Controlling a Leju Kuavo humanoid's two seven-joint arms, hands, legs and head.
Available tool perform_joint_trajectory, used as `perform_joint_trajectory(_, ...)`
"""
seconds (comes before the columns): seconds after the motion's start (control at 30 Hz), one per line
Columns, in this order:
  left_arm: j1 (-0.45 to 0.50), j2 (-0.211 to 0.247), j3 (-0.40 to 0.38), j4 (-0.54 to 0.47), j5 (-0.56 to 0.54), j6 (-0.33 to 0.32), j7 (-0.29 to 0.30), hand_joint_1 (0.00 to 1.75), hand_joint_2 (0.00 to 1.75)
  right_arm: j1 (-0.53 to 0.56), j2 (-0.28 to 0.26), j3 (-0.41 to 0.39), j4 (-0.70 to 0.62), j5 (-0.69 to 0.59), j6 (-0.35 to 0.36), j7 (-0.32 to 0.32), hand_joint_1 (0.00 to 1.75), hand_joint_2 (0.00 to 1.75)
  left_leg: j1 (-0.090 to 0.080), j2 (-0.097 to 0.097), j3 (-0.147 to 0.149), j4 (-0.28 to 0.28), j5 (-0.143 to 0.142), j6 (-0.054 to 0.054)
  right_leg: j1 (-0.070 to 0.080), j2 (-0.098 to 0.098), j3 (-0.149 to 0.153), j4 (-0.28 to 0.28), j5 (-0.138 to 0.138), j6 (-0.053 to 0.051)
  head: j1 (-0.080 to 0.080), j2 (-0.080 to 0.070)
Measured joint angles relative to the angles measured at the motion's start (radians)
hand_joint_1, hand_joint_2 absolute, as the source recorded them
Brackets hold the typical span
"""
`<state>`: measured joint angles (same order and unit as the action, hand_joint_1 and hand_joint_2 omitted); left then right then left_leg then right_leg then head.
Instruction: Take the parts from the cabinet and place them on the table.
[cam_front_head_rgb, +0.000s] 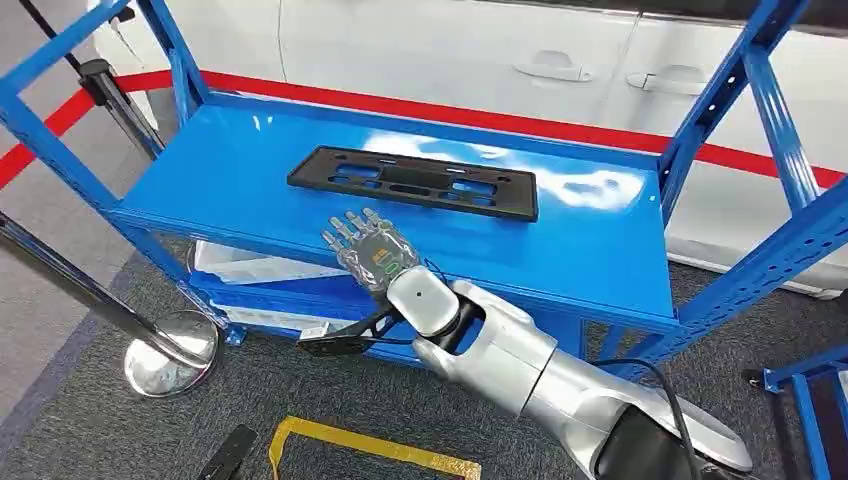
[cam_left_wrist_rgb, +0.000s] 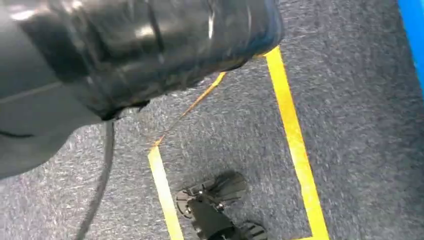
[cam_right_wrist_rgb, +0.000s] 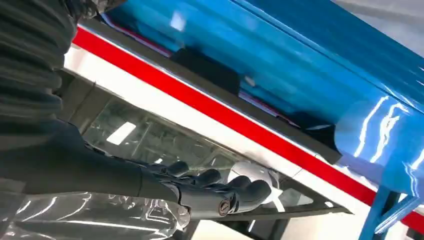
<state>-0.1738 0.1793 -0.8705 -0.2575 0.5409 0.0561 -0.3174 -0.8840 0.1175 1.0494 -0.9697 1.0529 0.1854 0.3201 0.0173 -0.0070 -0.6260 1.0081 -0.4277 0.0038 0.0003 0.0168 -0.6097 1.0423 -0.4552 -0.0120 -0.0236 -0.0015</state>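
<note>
1. Nearest, floor: grey carpet with yellow tape (cam_front_head_rgb: 370, 445) marking a box outline. The left wrist view looks down at that carpet and tape; a small dark object (cam_left_wrist_rgb: 215, 210) lies there, which I cannot identify. I cannot tell the left hand's state.
2. Right arm (cam_front_head_rgb: 520, 365) comes in from lower right, silver, reaching up and left toward the rack.
3. Right hand (cam_front_head_rgb: 368, 250) sits at the shelf's front edge, fingers straight and slightly spread, pointing toward the part. It holds nothing. In the right wrist view the dark fingers (cam_right_wrist_rgb: 220, 187) look gently curled, with nothing between them.
4. Shelf (cam_front_head_rgb: 230, 175): blue, glossy, top level of a blue rack. A lower shelf carries something pale that I cannot read.
5. Part (cam_front_head_rgb: 412, 183): flat black frame-like plate with slots, lying flat near mid-shelf.
6. Key relation: the part lies beyond the right hand, further into the shelf and slightly to its right, apart from the fingertips. Its long axis runs roughly along the front edge, so across the reach. The right hand is the nearer one.
7. View differences: the head view gives the full hand-to-part layout. The right wrist view, turned and blurred, shows the blue shelf surface, a dark patch that may be the part, and a red stripe.
8. Farthest: red barrier belt (cam_front_head_rgb: 480, 118), a white car (cam_front_head_rgb: 560, 50) beyond it and a chrome stanchion base (cam_front_head_rgb: 170, 350) at left.
</note>
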Motion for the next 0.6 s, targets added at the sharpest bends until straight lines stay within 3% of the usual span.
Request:
perform_joint_trajectory(0.07, 0.0, -0.001, 0.0, 0.0, -0.002, 0.0, 0.0, 0.0, 0.0, 0.0, 0.001, 0.0, 0.006, 0.002, -0.011, 0.002, 0.0, 1.75, 0.002, 0.001, 0.015, -0.01, 0.0, 0.006, -0.002, -0.007, -0.022, 0.054, -0.034, 0.01, 0.003, 0.0)
perform_joint_trajectory(0.13, -0.001, -0.003, 0.0, 0.0, -0.003, -0.001, 0.0, 0.0, 0.0, 0.002, 0.002, 0.001, 0.014, 0.003, -0.034, 0.012, 0.0, 1.75, -0.001, 0.002, 0.018, -0.009, -0.004, 0.013, -0.005, -0.008, -0.101, 0.201, -0.093, 0.015, 0.003, 0.0)
perform_joint_trajectory(0.17, 0.0, -0.004, 0.0, 0.0, -0.003, -0.002, 0.0, 0.0, 0.0, 0.006, 0.002, 0.001, 0.018, 0.003, -0.048, 0.019, 0.0, 1.75, -0.001, 0.002, 0.019, -0.008, -0.007, 0.017, -0.005, -0.008, -0.133, 0.252, -0.102, 0.015, 0.004, 0.0)
perform_joint_trajectory(0.2, 0.003, -0.005, 0.0, 0.0, -0.003, -0.002, 0.0, 0.0, 0.0, 0.01, 0.001, 0.001, 0.023, 0.005, -0.068, 0.027, 0.0, 1.75, -0.002, 0.002, 0.021, -0.007, -0.009, 0.018, -0.005, -0.008, -0.149, 0.266, -0.091, 0.015, 0.004, 0.0)
perform_joint_trajectory(0.23, 0.005, -0.007, 0.0, 0.0, -0.003, -0.002, 0.0, 0.0, 0.0, 0.011, 0.002, 0.001, 0.027, 0.006, -0.092, 0.035, 0.0, 1.75, -0.002, 0.001, 0.024, -0.005, -0.013, 0.018, -0.004, -0.008, -0.142, 0.235, -0.056, 0.012, 0.005, 0.0)
perform_joint_trajectory(0.3, 0.007, -0.01, 0.0, 0.0, -0.006, -0.002, 0.0, 0.0, 0.0, 0.007, 0.002, 0.001, 0.027, 0.013, -0.119, 0.042, 0.0, 1.75, -0.002, 0.0, 0.032, 0.001, -0.024, 0.015, -0.004, -0.008, -0.085, 0.098, 0.034, 0.004, 0.004, 0.0)
perform_joint_trajectory(0.33, 0.006, -0.013, 0.0, 0.0, -0.006, -0.002, 0.0, 0.0, 0.0, 0.004, 0.002, 0.001, 0.027, 0.018, -0.122, 0.046, 0.0, 1.75, -0.002, -0.001, 0.034, 0.005, -0.03, 0.012, -0.002, -0.008, -0.062, 0.034, 0.054, -0.002, 0.005, 0.0)
perform_joint_trajectory(0.37, 0.005, -0.014, 0.0, 0.0, -0.006, -0.002, 0.0, 0.0, 0.0, 0.0, 0.003, 0.001, 0.027, 0.021, -0.123, 0.05, 0.0, 1.75, -0.009, -0.001, 0.029, 0.009, -0.034, 0.005, 0.004, -0.008, -0.044, 0.023, 0.04, -0.003, 0.003, 0.0)
perform_joint_trajectory(0.47, 0.004, -0.016, 0.0, 0.0, -0.008, -0.002, 0.0, 0.0, 0.0, -0.004, 0.008, 0.001, 0.027, 0.034, -0.116, 0.063, 0.0, 1.75, -0.003, 0.0, 0.033, 0.002, -0.037, -0.011, 0.007, -0.001, -0.038, 0.007, 0.028, -0.017, 0.003, 0.0)
perform_joint_trajectory(0.53, 0.002, -0.018, 0.001, 0.0, -0.009, -0.002, 0.0, 0.0, 0.0, -0.007, 0.013, 0.001, 0.027, 0.044, -0.111, 0.071, 0.0, 1.75, -0.001, 0.002, 0.034, 0.011, -0.048, -0.022, -0.003, -0.001, -0.019, -0.009, 0.03, -0.026, 0.002, 0.0)
perform_joint_trajectory(0.6, -0.001, -0.019, 0.001, 0.0, -0.009, -0.002, -0.001, 0.0, 0.0, -0.018, 0.019, 0.001, 0.03, 0.055, -0.098, 0.078, 0.0, 1.75, 0.0, 0.002, -0.018, 0.119, -0.097, -0.031, -0.004, -0.003, -0.01, -0.012, 0.023, -0.036, -0.005, 0.0)
